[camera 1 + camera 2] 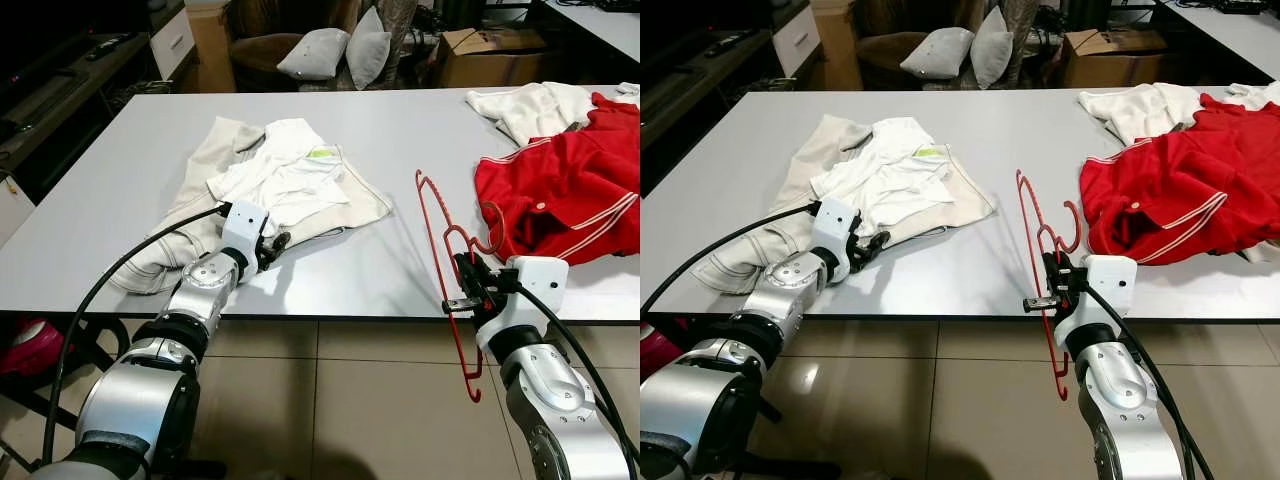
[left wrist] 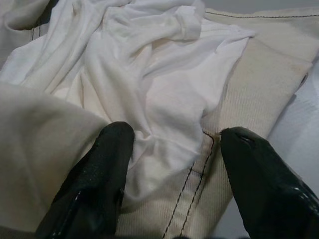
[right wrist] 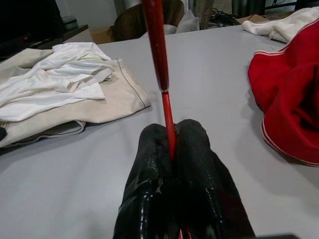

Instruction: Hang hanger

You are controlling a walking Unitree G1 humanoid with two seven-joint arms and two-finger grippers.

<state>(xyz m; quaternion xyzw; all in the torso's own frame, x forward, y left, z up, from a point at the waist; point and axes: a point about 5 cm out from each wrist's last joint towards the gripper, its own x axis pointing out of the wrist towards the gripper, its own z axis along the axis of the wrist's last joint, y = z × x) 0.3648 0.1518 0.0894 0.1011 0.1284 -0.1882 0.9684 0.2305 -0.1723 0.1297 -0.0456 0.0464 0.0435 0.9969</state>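
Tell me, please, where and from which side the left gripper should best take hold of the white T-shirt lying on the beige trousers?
Probably the near hem of the white T-shirt, from the table's front edge. There the cloth bunches into folds on the beige trousers, giving a ridge to pinch, and the left gripper already sits open over that spot.

A home living room: cushioned armchair [image 1: 300,50], TV cabinet [image 1: 90,70], clothes-strewn table [image 1: 400,130].
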